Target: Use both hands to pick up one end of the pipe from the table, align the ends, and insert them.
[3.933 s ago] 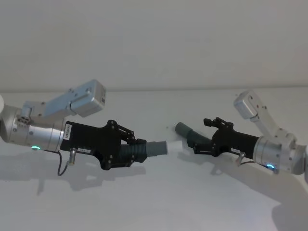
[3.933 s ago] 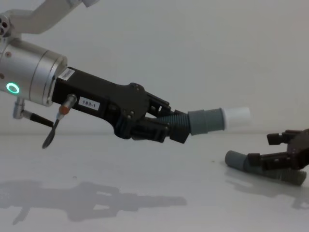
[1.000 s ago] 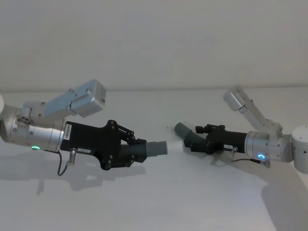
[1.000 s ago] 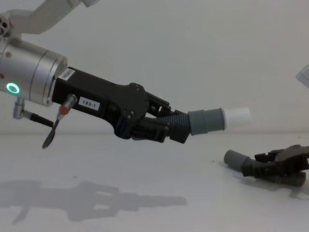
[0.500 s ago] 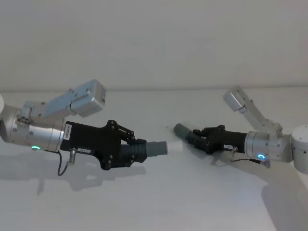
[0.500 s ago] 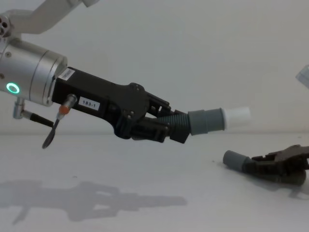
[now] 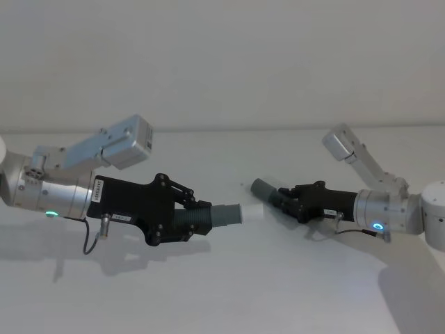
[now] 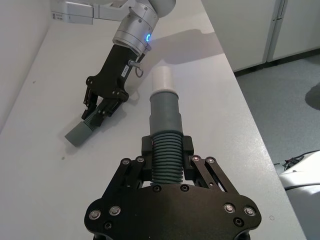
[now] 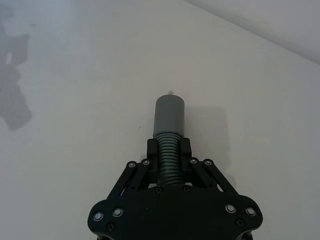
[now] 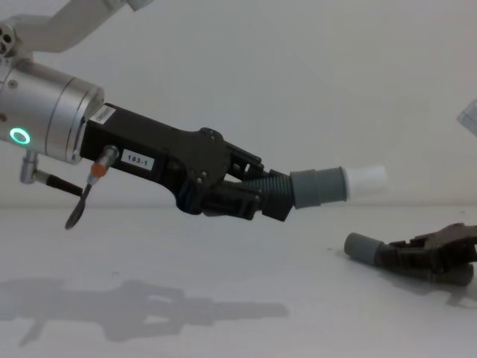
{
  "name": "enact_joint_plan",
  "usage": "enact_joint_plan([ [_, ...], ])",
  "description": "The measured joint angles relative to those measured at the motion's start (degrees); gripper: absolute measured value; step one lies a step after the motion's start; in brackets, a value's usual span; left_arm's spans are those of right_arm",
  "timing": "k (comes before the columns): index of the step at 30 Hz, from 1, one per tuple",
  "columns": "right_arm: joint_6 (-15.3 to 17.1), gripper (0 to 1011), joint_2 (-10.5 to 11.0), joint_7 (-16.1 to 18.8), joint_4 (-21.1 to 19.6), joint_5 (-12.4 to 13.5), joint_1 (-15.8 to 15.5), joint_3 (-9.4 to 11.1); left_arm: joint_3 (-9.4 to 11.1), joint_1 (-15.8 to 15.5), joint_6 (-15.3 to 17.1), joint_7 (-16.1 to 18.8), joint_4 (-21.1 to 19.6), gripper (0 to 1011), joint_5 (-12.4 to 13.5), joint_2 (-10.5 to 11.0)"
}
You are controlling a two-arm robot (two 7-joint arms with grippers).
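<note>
My left gripper (image 7: 191,221) (image 10: 253,198) (image 8: 167,150) is shut on the ribbed part of one pipe piece (image 8: 165,120), held above the white table (image 7: 222,292). Its grey cuff (image 10: 319,187) and white tube tip (image 10: 367,179) point toward the right arm. My right gripper (image 7: 281,198) (image 9: 169,150) (image 10: 406,257) sits low at the table, shut on the ribs of the other pipe piece. That piece's grey cuff (image 7: 261,188) (image 9: 169,115) (image 10: 361,246) sticks out toward the left arm, just at the surface. A gap separates the two ends, and the left one is higher.
In the left wrist view the table's long edge (image 8: 250,125) drops to a grey floor with pale cabinet doors (image 8: 292,25) beyond. Open white surface lies in front of both arms.
Since 3.9 s ago the right arm turned its wrist, lowered and shut on the lying pipe piece. The left arm has held still.
</note>
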Motion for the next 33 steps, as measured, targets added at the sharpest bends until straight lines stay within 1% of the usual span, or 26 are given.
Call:
enact_joint_plan([
  [5, -0.24, 225, 1.01, 0.40, -1.16, -0.56, 0.03, -0.61, 0.00, 0.00, 0.00, 0.00, 0.00, 301, 0.00, 0.00],
  [8, -0.46, 225, 2.08, 0.80, -2.55, -1.21, 0.04, -1.03, 0.00, 0.00, 0.00, 0.00, 0.00, 301, 0.00, 0.00],
  [11, -0.55, 226, 3.62, 1.10, -4.63, -1.98, -0.12, -1.43, 0.00, 0.00, 0.00, 0.00, 0.00, 301, 0.00, 0.00],
  [12, -0.55, 226, 4.50, 1.25, -5.83, -2.34, -0.29, -1.60, 0.00, 0.00, 0.00, 0.00, 0.00, 301, 0.00, 0.00],
  [14, -0.54, 224, 5.54, 1.36, -7.23, -2.75, -0.50, -1.75, 0.00, 0.00, 0.00, 0.00, 0.00, 301, 0.00, 0.00],
  [15, -0.49, 225, 6.53, 1.44, -8.60, -3.15, -0.74, -1.87, 0.00, 0.00, 0.00, 0.00, 0.00, 301, 0.00, 0.00],
  [16, -0.49, 224, 6.53, 1.44, -8.60, -3.15, -0.74, -1.87, 0.00, 0.00, 0.00, 0.00, 0.00, 301, -0.01, 0.00],
  [17, -0.38, 224, 7.59, 1.58, -9.95, -3.67, -1.00, -1.96, 0.00, 0.00, 0.00, 0.00, 0.00, 301, 0.00, 0.00],
  [18, -0.34, 225, 8.11, 1.66, -10.64, -3.86, -1.12, -1.99, 0.00, 0.00, 0.00, 0.00, 0.00, 301, 0.00, 0.00],
  [19, -0.21, 225, 9.37, 1.78, -12.27, -4.29, -1.42, -2.05, 0.00, 0.00, 0.00, 0.00, 0.00, 301, 0.00, 0.00],
  [21, -0.13, 223, 10.48, 1.88, -13.70, -4.70, -1.66, -2.09, 0.00, 0.00, 0.00, 0.00, 0.00, 301, 0.00, 0.00],
  [24, -0.01, 224, 13.59, 2.38, -17.57, -5.90, -2.23, -2.11, 0.00, 0.00, 0.00, 0.00, 0.00, 301, 0.00, 0.00],
  [27, 0.00, 224, 15.31, 2.85, -19.67, -6.73, -2.46, -2.11, 0.00, 0.00, 0.00, 0.00, 0.00, 301, 0.00, 0.00],
  [28, -0.04, 223, 16.67, 3.27, -21.31, -7.31, -2.59, -2.11, 0.00, 0.00, 0.00, 0.00, 0.00, 301, 0.00, 0.00],
  [31, -0.20, 223, 18.27, 3.89, -23.28, -8.00, -2.66, -2.11, 0.01, 0.00, 0.00, 0.00, 0.00, 301, 0.00, 0.00],
  [32, -0.47, 225, 19.44, 4.49, -24.77, -8.46, -2.66, -2.09, 0.00, 0.00, 0.00, 0.00, -0.01, 301, 0.00, 0.00],
  [33, -0.60, 225, 20.04, 4.75, -25.37, -8.65, -2.65, -2.09, 0.00, 0.00, 0.00, 0.00, 0.00, 301, 0.00, 0.00],
])
